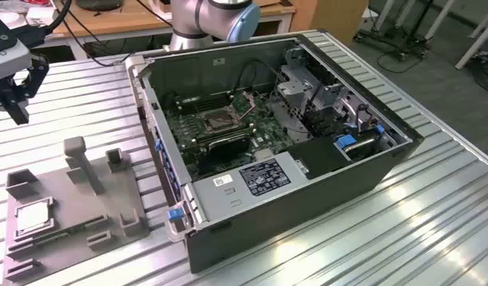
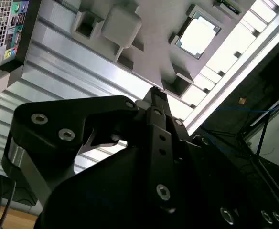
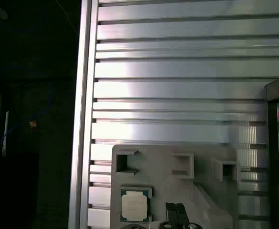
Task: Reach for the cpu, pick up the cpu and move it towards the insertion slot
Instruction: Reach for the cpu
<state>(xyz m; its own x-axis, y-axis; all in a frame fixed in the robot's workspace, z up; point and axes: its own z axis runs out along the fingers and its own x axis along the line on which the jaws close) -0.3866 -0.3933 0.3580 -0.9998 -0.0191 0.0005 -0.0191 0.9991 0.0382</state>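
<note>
The cpu (image 1: 33, 215) is a small pale square chip lying in a recess of the grey fixture plate (image 1: 81, 229) at the exterior view's lower left. Both wrist views also show the cpu (image 2: 197, 36) (image 3: 134, 206) on the plate (image 3: 177, 160). My gripper (image 1: 20, 118) hangs above the ribbed table, well behind the plate and apart from the chip. Its fingertips (image 3: 175, 211) are together and hold nothing; the gripper (image 2: 156, 94) points almost straight down at the table. The insertion slot (image 1: 217, 121) is a dark square socket on the green motherboard inside the open case.
The open computer case (image 1: 307, 196) lies on its side on the ribbed aluminium table (image 1: 434, 226). Upright grey posts (image 1: 78, 161) rise from the fixture plate near the chip. The table's edge rail (image 3: 84, 119) runs close beside the plate, with dark floor beyond.
</note>
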